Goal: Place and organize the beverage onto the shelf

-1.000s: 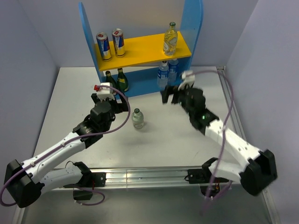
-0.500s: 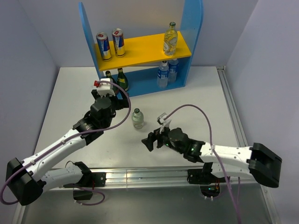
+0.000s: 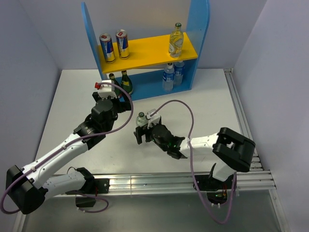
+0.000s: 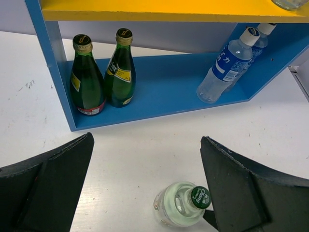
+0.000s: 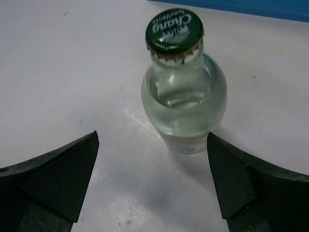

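- White worktop (image 3: 67,106) carries everything. One pale-green bottle (image 5: 183,101) stands upright on it, in front of the shelf (image 3: 200,29) and apart from it.
- On the yellow board (image 3: 149,53) we see two cans (image 3: 107,47) at the left and a second pale-green bottle (image 3: 176,41) at the right. On the bottom board (image 4: 159,96) stand two dark green bottles (image 4: 87,79) at the left and two water bottles (image 4: 224,70) at the right.
- Our right claw (image 5: 150,169) is spread wide, with the pale-green bottle still ahead of its fingers and touched by neither. We judge the step in hand to be the grasp of the last drink.
- The next move calls for closing on the body below the neck, lifting, then setting it beside its twin on the yellow board.
- Our left claw (image 4: 147,169) is spread too and empty, facing the bottom board.
- The farther water bottle is partly hidden behind the nearer. From above, the right claw blends with the bottle, so we cannot judge contact there.
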Controlling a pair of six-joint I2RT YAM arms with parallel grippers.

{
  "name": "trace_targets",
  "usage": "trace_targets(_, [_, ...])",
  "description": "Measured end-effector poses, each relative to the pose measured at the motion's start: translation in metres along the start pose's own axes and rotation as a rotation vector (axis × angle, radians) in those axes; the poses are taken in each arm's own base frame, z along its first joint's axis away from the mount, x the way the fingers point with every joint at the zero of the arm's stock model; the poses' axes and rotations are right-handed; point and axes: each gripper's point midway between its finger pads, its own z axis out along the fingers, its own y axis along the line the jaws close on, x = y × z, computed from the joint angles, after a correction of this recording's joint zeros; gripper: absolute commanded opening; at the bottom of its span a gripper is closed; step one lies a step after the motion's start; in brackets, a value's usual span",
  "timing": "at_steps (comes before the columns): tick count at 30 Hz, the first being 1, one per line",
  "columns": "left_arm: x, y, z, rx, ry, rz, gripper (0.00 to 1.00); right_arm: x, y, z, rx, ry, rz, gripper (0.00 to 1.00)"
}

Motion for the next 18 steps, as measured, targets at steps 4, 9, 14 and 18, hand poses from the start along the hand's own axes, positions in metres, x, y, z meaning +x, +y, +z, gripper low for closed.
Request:
trace_targets(4, [-0.003, 0.000, -0.002, 0.003, -0.008, -0.005, 0.99, -0.004, -0.008, 0.020, 0.084, -0.025, -0.024, 1.00])
trace_targets(9, [-0.005, 0.000, -0.002, 0.006, -0.017, -0.011, 0.99, -0.003, -0.016, 0.044, 0.176, -0.042, -0.051, 1.00])
trace_targets(14, [-0.003, 0.000, -0.002, 0.005, -0.014, -0.009, 0.99, 0.004, -0.025, 0.062, 0.241, -0.057, -0.063, 0.99])
trace_targets(18, [-0.003, 0.000, -0.002, 0.006, -0.015, -0.010, 0.99, 0.006, -0.033, 0.076, 0.281, -0.080, -0.068, 0.68])
